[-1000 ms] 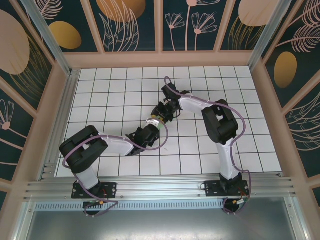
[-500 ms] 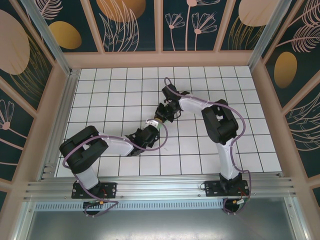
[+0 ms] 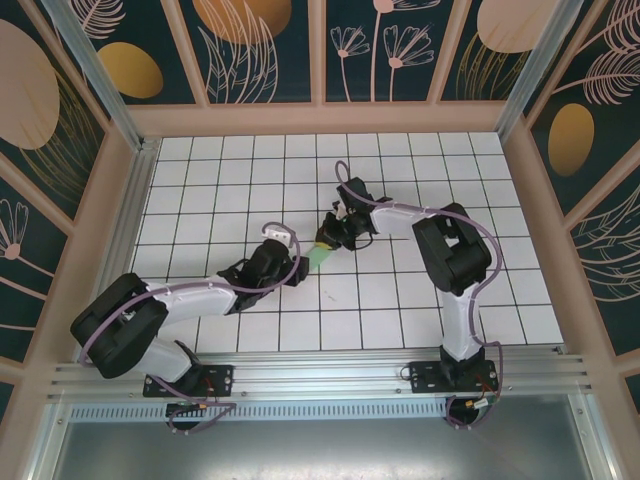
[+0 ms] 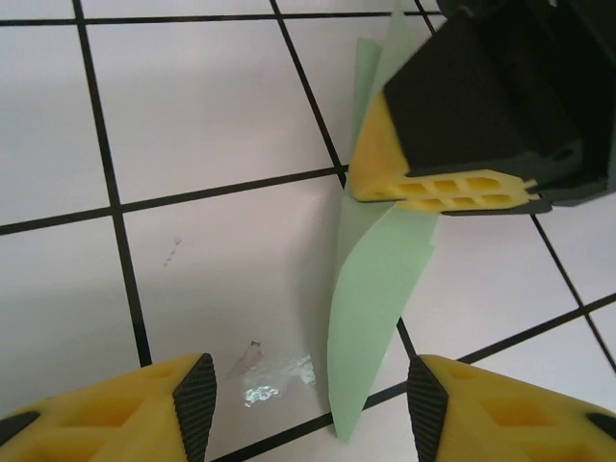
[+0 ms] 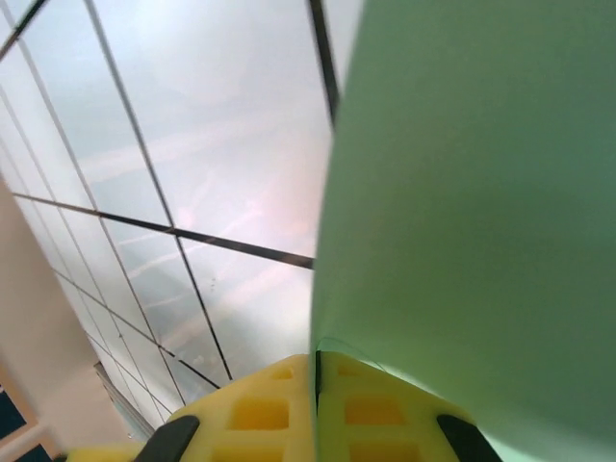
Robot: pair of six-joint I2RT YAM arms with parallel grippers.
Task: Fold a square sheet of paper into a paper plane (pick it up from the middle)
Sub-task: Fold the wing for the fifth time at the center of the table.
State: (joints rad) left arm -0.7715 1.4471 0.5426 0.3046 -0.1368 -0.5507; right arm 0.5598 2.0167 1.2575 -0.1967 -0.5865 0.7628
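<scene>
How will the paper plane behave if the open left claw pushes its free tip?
Probably floppy: the paper plane is thin and pinched only by the right claw. Likely very light, so a nudge could swing or crease it.

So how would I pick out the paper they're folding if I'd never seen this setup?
Look to the middle of the white gridded table. There the right arm's fingers pinch a slim, pointed paper plane. It is pale mint green, unlike the white tiles and the black-and-yellow fingers around it.
</scene>
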